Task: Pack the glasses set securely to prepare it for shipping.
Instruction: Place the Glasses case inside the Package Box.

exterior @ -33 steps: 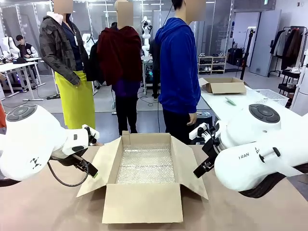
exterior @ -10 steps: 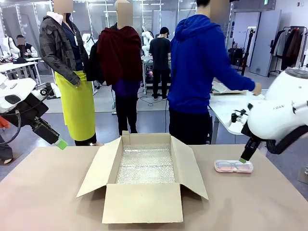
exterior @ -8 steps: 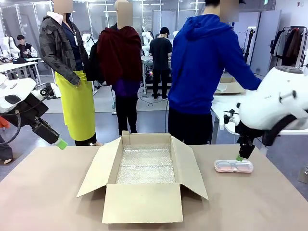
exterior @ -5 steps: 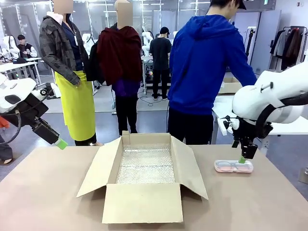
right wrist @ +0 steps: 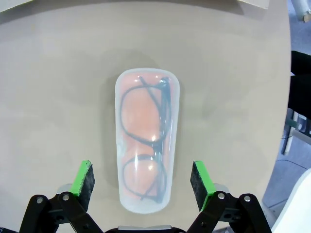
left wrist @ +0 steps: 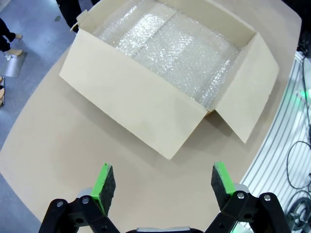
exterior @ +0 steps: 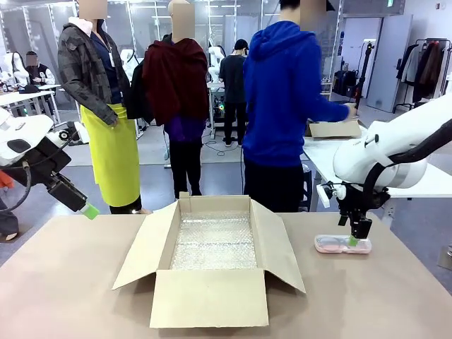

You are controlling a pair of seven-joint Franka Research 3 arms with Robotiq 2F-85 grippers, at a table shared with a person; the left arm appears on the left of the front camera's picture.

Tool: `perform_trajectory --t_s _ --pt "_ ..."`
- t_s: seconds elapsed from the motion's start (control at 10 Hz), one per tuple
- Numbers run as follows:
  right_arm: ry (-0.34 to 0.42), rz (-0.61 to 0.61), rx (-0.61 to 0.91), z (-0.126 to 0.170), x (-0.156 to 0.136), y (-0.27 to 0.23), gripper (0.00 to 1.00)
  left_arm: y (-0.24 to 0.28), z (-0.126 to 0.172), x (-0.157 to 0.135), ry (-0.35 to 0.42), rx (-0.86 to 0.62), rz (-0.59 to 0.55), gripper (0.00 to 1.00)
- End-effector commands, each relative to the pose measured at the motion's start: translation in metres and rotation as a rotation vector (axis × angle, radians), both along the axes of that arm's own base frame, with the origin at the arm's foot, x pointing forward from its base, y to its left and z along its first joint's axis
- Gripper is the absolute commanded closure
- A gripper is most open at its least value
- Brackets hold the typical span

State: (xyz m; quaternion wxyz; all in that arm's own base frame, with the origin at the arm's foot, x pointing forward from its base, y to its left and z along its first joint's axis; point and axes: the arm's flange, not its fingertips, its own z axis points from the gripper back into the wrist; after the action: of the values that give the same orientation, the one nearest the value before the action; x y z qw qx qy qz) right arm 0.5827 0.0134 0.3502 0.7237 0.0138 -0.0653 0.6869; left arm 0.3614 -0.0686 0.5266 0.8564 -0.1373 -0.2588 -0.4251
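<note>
Right wrist view: a pale pink case, oblong with rounded ends and a clear lid, is seen flat on the bench, with dark-framed glasses inside. The right fingers are spread to either side of it, with nothing grasped. The case is judged light, rigid, smooth and likely slippery, best pinched across its narrow width near the middle. It lies beside the open cardboard box. The left fingers are likewise spread and empty.

Checked all 3 camera feeds and I couldn't make out any lettering, labels or numbers, not even on the cardboard box.
</note>
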Motion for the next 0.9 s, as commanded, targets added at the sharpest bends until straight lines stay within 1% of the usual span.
perform_trajectory --t_s 0.0,0.1,0.4,0.6,0.8 --pt "0.027 -0.023 -0.003 -0.017 0.013 0.005 0.00 0.002 0.001 0.000 -0.003 -0.015 -0.024 0.00" --pt "0.043 -0.017 -0.005 -0.024 0.015 0.009 0.00 0.002 0.001 0.000 -0.003 -0.015 -0.024 0.00" --pt "0.061 -0.019 -0.002 -0.033 0.016 0.011 0.00 0.002 0.001 0.000 -0.003 -0.015 -0.024 0.00" --pt "0.074 -0.016 0.000 -0.040 0.014 0.013 0.16 0.002 0.001 0.000 -0.003 -0.015 -0.024 0.00" --pt "0.086 -0.028 0.007 -0.047 0.014 0.012 0.35 0.002 0.001 0.000 -0.003 -0.015 -0.024 0.00"
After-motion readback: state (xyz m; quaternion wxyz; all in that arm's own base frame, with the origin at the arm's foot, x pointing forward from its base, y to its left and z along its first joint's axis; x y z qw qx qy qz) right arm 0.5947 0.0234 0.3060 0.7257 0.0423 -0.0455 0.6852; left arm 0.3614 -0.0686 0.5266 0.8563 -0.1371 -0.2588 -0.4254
